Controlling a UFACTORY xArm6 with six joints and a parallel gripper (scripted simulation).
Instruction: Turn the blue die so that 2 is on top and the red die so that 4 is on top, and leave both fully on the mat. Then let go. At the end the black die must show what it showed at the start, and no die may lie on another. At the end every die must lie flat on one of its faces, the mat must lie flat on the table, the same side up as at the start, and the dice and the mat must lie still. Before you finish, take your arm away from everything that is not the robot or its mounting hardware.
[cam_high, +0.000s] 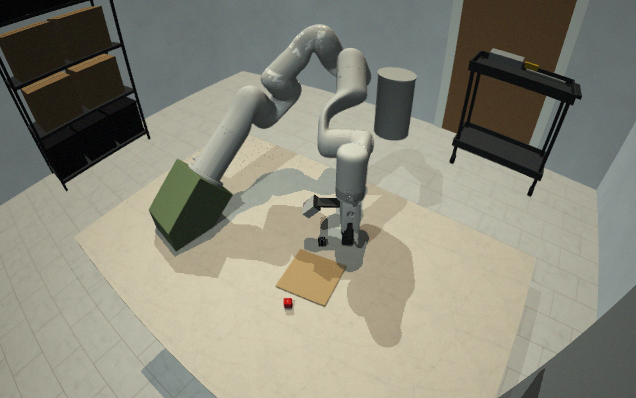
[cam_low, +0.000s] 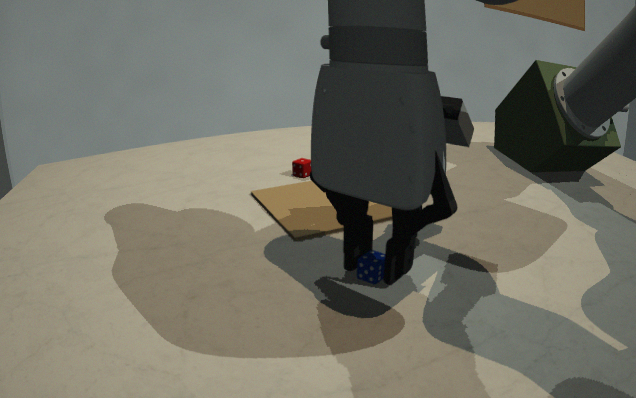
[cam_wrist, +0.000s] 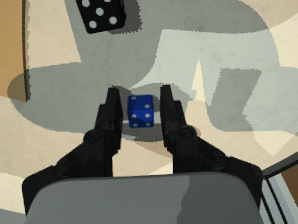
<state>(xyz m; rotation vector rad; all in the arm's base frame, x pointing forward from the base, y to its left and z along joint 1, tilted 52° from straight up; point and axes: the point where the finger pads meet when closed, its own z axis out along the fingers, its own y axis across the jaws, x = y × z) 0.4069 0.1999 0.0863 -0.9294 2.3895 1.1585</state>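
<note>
While the pincer (cam_wrist: 141, 106) stands part-open astride the blue die (cam_wrist: 141, 111), gripping nothing, close squarely on its two side faces before you lift. Blue die: on the surface (cam_low: 150, 310), off the mat (cam_low: 295, 202), just beside it. Black die (cam_wrist: 100, 7): near; keep off it. Red die (cam_low: 301, 167): beyond the mat's far edge.

Glossy white arm (cam_high: 240, 125), grey wrist housing, black jaws

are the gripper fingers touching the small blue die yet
Apart. The wrist view shows the blue die between the gripper fingers, with a thin strip of table visible on each side.
</note>
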